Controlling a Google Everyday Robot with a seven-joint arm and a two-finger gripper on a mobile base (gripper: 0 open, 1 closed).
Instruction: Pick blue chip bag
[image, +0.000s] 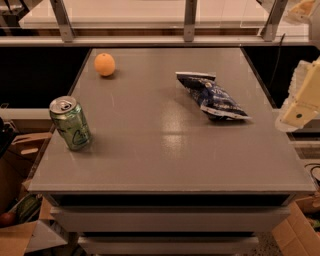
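Bag (212, 96) on the table (165, 150), gripper (301, 104) off to the side at the right edge.

The dark-blue bag lies flat on the grey top, right of centre and towards the far side, running on a diagonal with its white-printed end pointing to the near right. Nothing touches it. The gripper, a cream-coloured shape, hangs at the right edge of the view, beyond the table's right side and well apart from the bag; whether it is spread or pressed together, I cannot tell from here. Over on the left, a green can (70, 123) stands near the left edge, leaning a little in this view. An orange (105, 64) sits at the far left corner, well apart from both can and bag.
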